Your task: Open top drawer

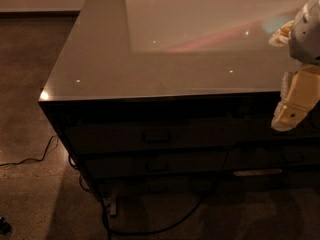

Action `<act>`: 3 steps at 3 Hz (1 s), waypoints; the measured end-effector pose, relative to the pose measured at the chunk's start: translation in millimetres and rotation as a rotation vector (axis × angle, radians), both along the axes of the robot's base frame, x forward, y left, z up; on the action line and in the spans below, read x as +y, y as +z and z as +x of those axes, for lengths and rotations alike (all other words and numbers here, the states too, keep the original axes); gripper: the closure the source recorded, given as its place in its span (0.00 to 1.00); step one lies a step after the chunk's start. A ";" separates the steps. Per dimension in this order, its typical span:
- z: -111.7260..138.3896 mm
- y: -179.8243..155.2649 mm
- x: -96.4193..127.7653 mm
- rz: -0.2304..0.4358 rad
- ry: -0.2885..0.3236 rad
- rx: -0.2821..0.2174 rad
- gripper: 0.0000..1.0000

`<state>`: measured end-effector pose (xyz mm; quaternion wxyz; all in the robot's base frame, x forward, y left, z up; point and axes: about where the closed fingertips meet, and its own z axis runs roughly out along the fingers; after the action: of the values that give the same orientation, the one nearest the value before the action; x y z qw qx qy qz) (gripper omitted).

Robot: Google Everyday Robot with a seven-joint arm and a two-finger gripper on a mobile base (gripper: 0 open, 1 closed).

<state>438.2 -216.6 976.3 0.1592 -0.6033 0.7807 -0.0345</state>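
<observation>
The top drawer (pixel 150 136) is a wide dark front just under the edge of the countertop, with a small rectangular pull handle (pixel 156 135) at its centre. It sits flush with the cabinet and none of its interior shows. My gripper (pixel 292 106) hangs at the far right, cream-coloured and pointing down, in front of the counter's front edge. It is higher than the top drawer, well to the right of the handle and apart from it. It holds nothing that I can see.
The glossy grey countertop (pixel 150 59) reflects light. Two more dark drawer fronts (pixel 155 165) with like handles lie below the top one. A black cable (pixel 200 204) runs along the floor under the cabinet, and another cable (pixel 42 156) lies to the left.
</observation>
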 end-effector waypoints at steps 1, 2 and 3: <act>0.2 0.0 2.8 0.007 0.006 -0.007 0.00; 1.9 -24.4 10.5 0.045 0.014 0.021 0.00; 1.9 -24.4 10.6 0.045 0.014 0.021 0.00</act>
<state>440.2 -206.0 951.9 0.1648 -0.6054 0.7787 -0.0092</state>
